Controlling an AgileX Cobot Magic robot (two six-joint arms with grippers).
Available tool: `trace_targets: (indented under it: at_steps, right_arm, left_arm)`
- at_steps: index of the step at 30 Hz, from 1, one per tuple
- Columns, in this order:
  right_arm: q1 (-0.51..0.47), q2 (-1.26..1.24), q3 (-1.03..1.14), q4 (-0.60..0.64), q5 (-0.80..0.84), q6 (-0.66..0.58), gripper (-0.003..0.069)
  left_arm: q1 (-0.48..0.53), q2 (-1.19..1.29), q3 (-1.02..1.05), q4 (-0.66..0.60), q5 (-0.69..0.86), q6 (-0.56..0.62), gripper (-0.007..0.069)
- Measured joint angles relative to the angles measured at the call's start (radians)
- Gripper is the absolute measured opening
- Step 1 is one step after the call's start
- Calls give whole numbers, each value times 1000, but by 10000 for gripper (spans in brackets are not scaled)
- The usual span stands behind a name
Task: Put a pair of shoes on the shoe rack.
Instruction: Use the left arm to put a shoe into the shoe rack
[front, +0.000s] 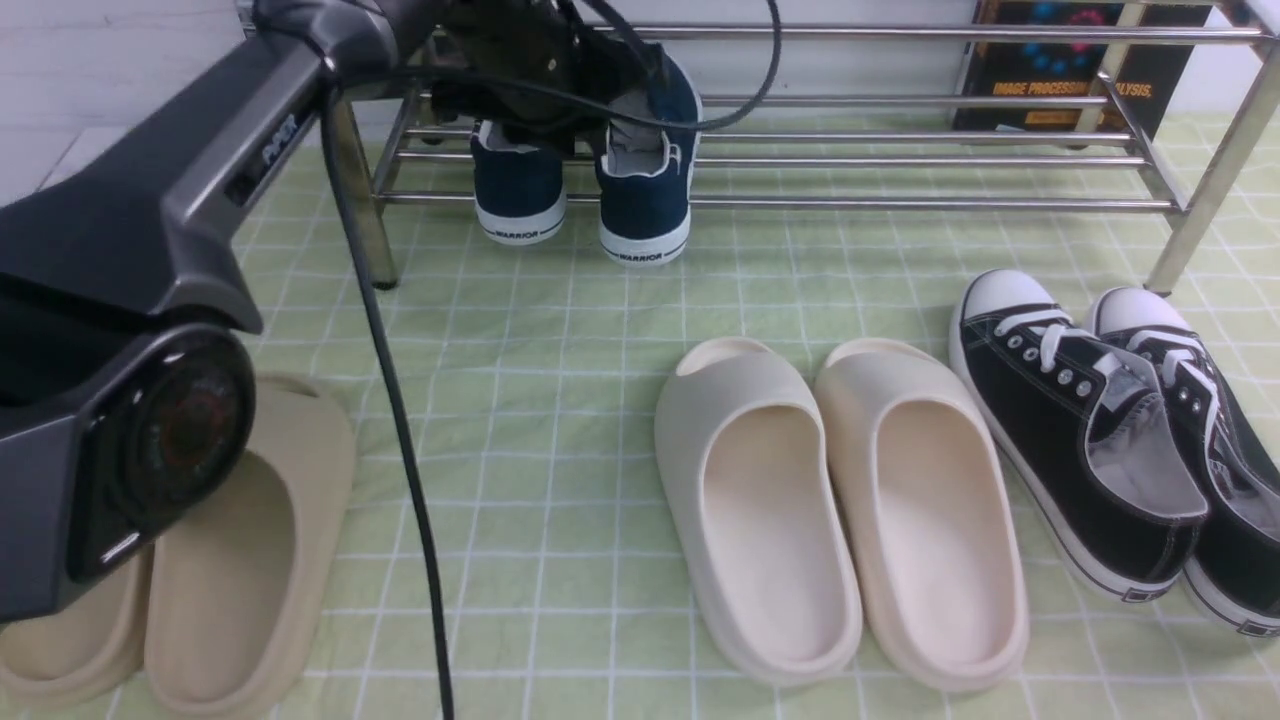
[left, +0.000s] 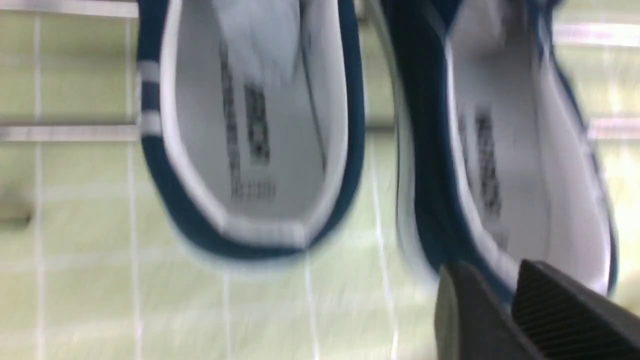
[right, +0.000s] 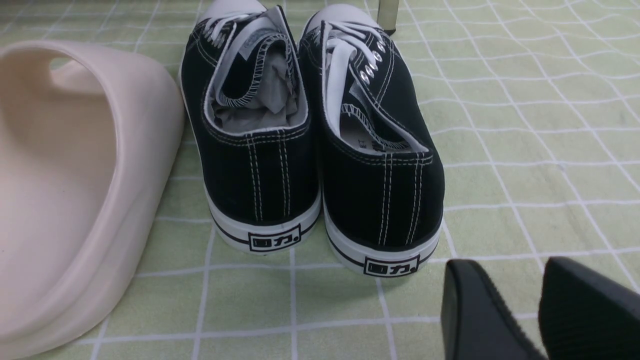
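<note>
Here, the left gripper (left: 505, 300), jaws narrowly parted around the right navy shoe's (front: 648, 190) canvas heel collar, is largely hiding both shoes' fronts; the left navy shoe (front: 518, 190) is sitting beside it on the chrome tubular shoe rack (front: 900, 160) near the far edge. The right gripper (right: 520, 310), cropped, is hanging slightly open, empty.

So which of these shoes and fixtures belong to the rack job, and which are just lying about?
In the job:
- navy slip-on sneakers, heels hanging off the rack's front bar
- chrome shoe rack
- left gripper, at one sneaker's heel

Lying about:
- cream slides
- tan slides
- black lace-up sneakers
- book behind the rack
</note>
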Motion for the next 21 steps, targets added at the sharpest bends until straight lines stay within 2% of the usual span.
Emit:
trace_targets:
  at_steps: [3,7,11,17,21]
  right_arm:
    - [0,0,0,0,0,0,239]
    - [0,0,0,0,0,0,239]
    - [0,0,0,0,0,0,239]
    - [0,0,0,0,0,0,239]
    - [0,0,0,0,0,0,239]
  left_arm:
    - [-31,1,1,-1,100,55,69]
    - [-72,39,12,-10,110,86,-13]
    - [-74,87,14,-13,47,80,-13]
    - [-70,122,20,20,-51,-16,-13]
    - [-71,122,22,20,-181,-37,-13]
